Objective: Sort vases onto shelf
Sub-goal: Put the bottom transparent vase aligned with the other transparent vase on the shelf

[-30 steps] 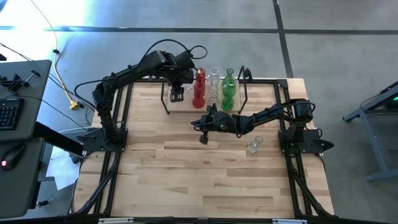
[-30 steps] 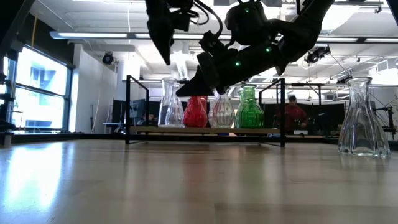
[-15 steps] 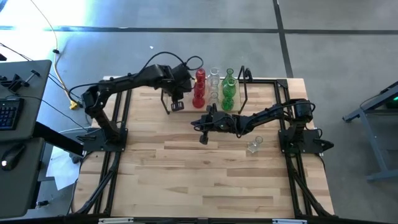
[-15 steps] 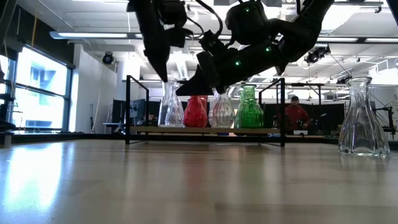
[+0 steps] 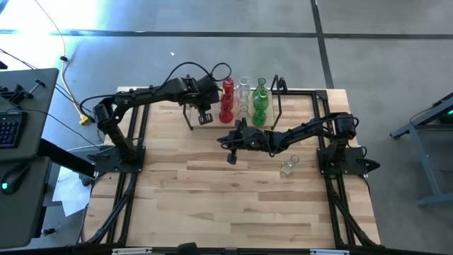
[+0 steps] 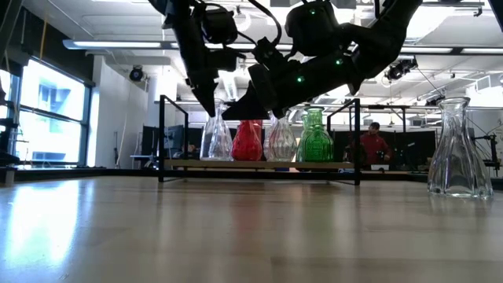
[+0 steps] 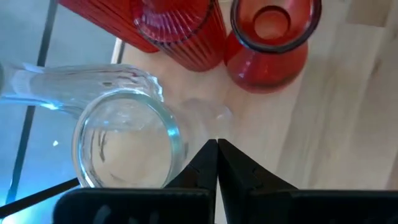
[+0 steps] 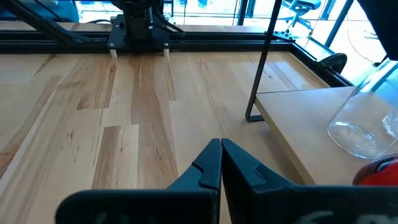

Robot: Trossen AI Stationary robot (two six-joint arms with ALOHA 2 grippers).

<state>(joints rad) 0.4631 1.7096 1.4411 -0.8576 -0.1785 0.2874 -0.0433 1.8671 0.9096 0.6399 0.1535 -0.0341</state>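
Observation:
The shelf point(image 6: 259, 165) stands at the table's far edge and carries red vases point(image 5: 226, 99), clear vases point(image 5: 244, 95) and green vases point(image 5: 260, 103), all upright on their bases. My left gripper point(image 5: 204, 117) is shut and hangs over the shelf's left end, its tips point(image 7: 217, 144) right beside the mouth of a clear vase point(image 7: 127, 140). Three red vases point(image 7: 270, 37) stand just beyond it. My right gripper point(image 5: 231, 152) is shut and hovers above the table in front of the shelf, holding nothing. A single clear vase point(image 5: 287, 166) stands on the table near the right arm. My left gripper points down from above, its shut fingers close against the rim point(image 7: 177, 134) of the clear vase on the shelf's left end. I cannot tell whether they touch it.
Black wire frames point(image 6: 161, 137) rise at both ends of the shelf. The shelf's near corner and one frame post point(image 8: 261, 62) lie just to the side of my right gripper. Bare tabletop point(image 5: 212, 198) spreads over the near half.
My left gripper has shut with nothing between its fingers. It has come down, ending beside the clear vase at the shelf's left end. The vases have stayed in place.

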